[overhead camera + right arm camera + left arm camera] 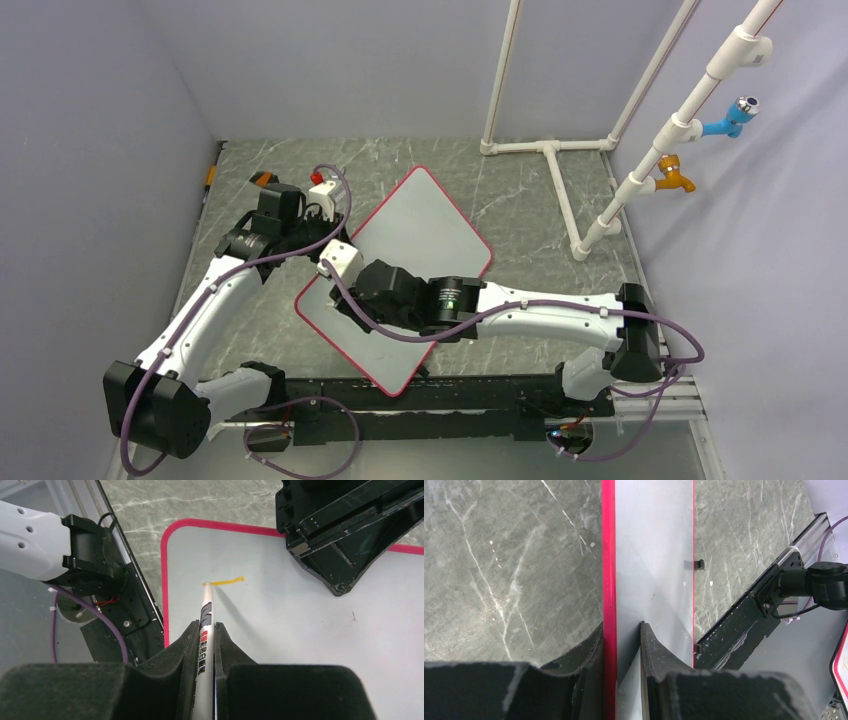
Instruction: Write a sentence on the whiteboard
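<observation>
The whiteboard lies turned like a diamond on the marble table, white with a thin red rim. My left gripper is shut on its left edge; in the left wrist view the fingers clamp the red rim of the whiteboard. My right gripper is shut on a white marker, its tip touching the whiteboard near a corner. Of the sentence, only one short yellow stroke shows at the tip. The left gripper is the black body at the top right of the right wrist view.
A white pipe frame stands at the back right, with a blue tap and an orange tap. A black rail runs along the near edge. A small orange-black item lies behind the left wrist.
</observation>
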